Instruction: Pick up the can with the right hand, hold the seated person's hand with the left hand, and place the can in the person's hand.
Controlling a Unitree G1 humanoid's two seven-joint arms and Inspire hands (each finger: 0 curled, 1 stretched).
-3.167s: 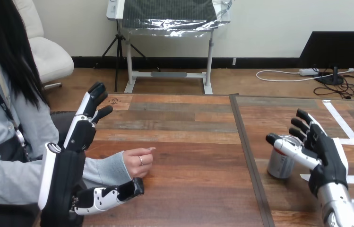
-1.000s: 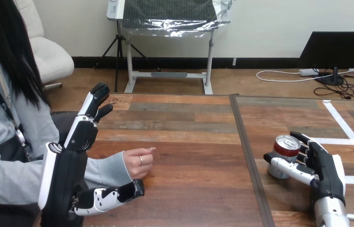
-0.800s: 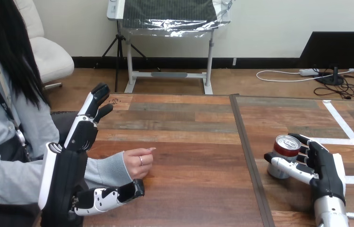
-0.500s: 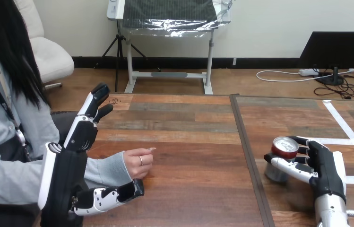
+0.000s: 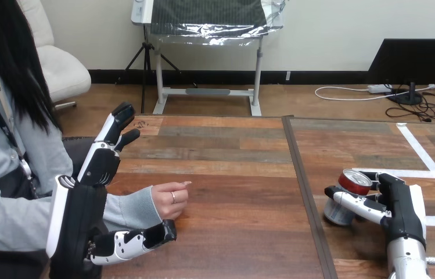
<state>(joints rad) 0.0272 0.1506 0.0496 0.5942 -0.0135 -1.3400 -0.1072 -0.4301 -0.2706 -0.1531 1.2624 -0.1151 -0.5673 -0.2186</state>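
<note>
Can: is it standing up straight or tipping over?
Tipped. The can leans with its top slanted toward the right robot hand, whose fingers and thumb curl round it.

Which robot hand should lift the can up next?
The right. The right hand is curled round the tilted can. The left hand is open, across the table beside the person's hand, far from the can.

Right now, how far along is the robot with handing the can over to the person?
Done: the right hand has its fingers curled round the can, which is tilted. In hand: closing the fingers on it; I cannot tell if it clears the table. To do: the left hand, fingers straight, stands beside the person's hand without holding it, and the can must go there.
</note>
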